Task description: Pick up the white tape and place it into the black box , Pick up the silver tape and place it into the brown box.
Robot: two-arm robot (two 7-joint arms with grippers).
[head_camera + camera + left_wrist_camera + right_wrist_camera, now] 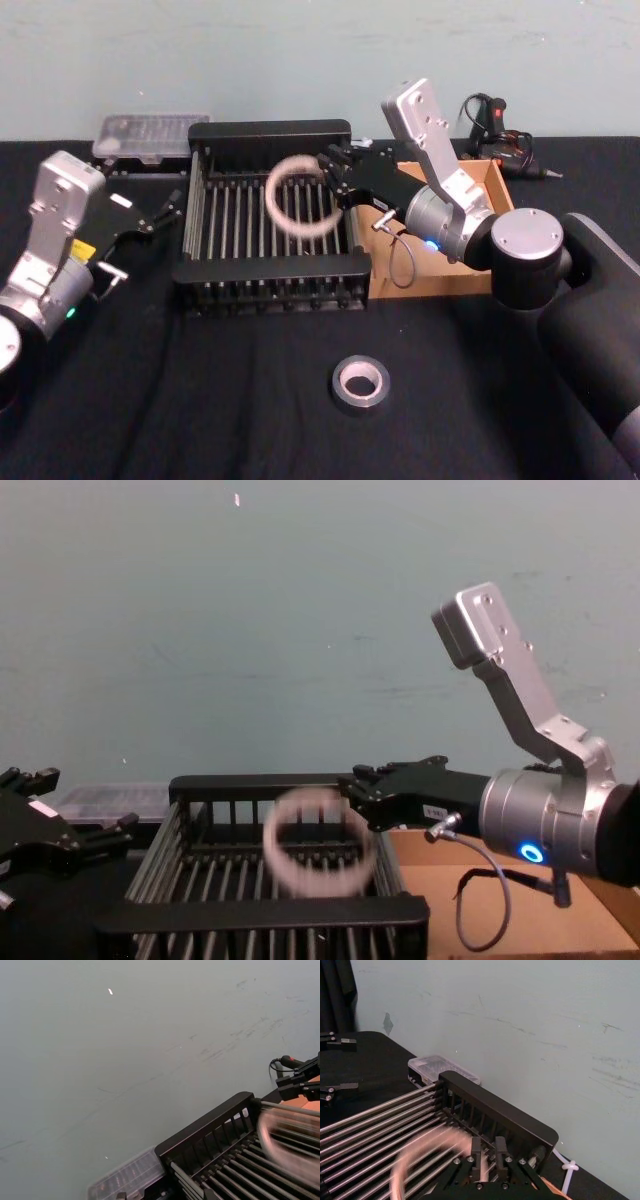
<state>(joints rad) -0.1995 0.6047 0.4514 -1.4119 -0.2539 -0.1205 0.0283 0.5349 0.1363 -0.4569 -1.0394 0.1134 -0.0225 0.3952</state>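
The silver tape is seen lying flat on the black-covered desk near its front edge, roughly in the middle, well apart from both boxes and not touched by anything.

Farther back, the black box is set in the middle of the desk, with the brown box right beside it on the robot's right, mostly covered by the right arm. The white tape is caught as a blurry ring over the slatted floor of the black box, tilted up on edge; whether it's touching the bars can't be told. The right gripper is held just beside it, over the box's right side, and its jaws are only slightly apart with nothing between them.

The left gripper is parked by the box's left wall, fingers spread wide, nothing held.

A clear plastic case is tucked at the back edge, behind the box's left corner.
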